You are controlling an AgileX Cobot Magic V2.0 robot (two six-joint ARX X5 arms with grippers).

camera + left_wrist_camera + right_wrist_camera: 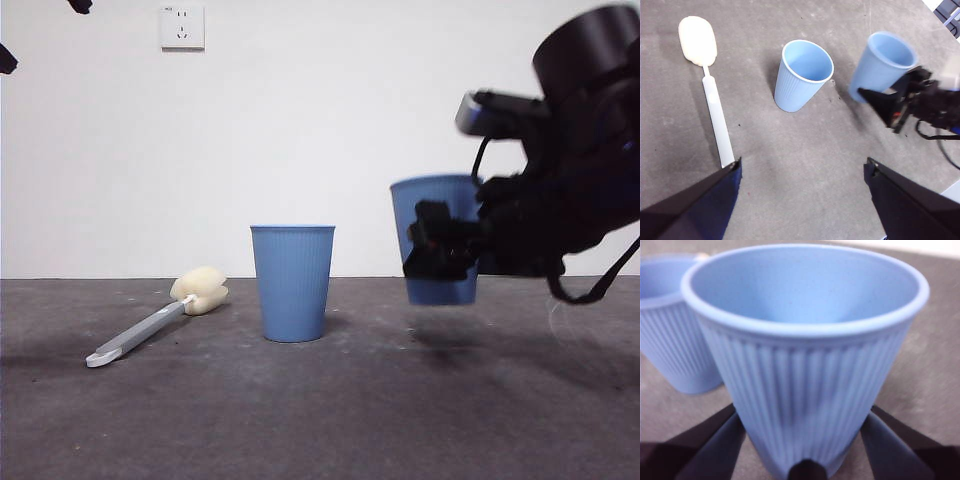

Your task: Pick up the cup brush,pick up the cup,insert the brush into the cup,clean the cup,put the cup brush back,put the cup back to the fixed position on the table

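1. The right claw (437, 252) is matte black, blocky, with wedge-shaped jaws.
2. A grey camera box (487, 112) sits above it.
3. Thin black cables (592, 292) loop beneath.
4. The left claw (802, 192) has black, blue-sheened tapering jaws.

Spare blue ribbed tumbler (292, 283) stands upright, beside the right gripper (440, 250) and lower than it, clear of it (open end up, nothing inside). White wall socket (182, 27) sits well beyond the tumbler, higher up, on the white wall (330, 120).
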